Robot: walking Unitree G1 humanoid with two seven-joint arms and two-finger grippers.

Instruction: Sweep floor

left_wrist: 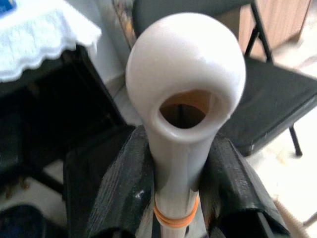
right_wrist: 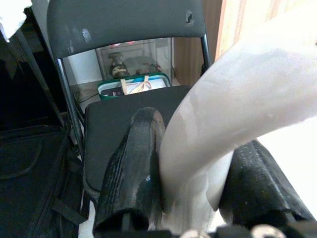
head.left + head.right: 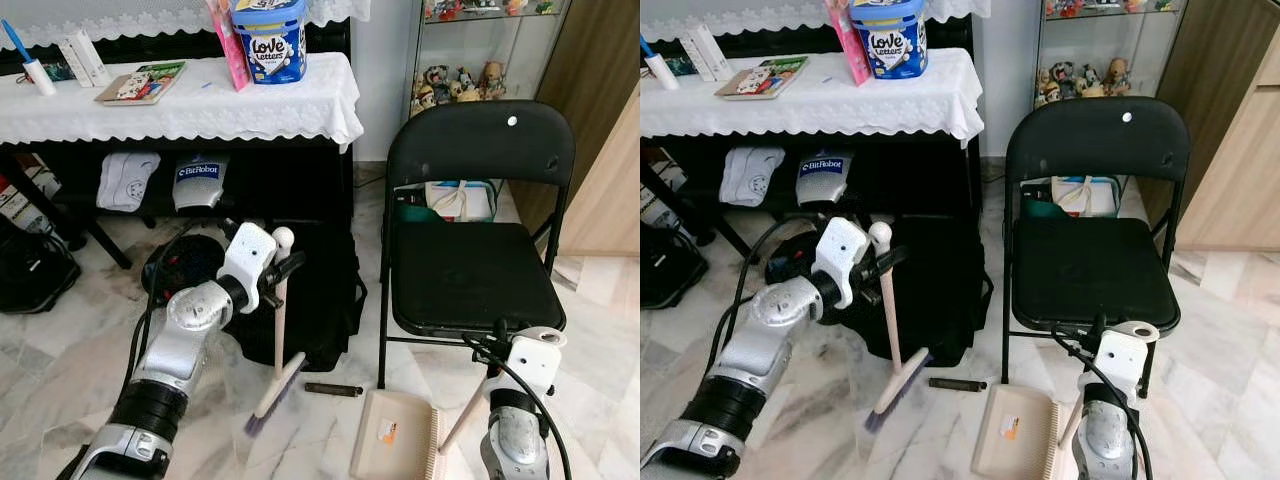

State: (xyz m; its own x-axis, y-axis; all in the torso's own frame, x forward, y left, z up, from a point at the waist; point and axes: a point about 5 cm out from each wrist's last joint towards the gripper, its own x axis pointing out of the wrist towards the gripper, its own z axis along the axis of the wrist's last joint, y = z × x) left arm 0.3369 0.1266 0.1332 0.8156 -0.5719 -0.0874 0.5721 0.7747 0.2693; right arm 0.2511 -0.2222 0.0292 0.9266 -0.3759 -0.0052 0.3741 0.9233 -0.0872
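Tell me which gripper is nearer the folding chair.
Right. The right gripper, shut on the dustpan handle, sits by the folding chair's front edge; the left gripper, holding the broom, stands farther off.

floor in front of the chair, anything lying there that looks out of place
Yes: a small dark stick-like object lies loose on the marble floor, between the brush head and the dustpan. What it is cannot be made out.
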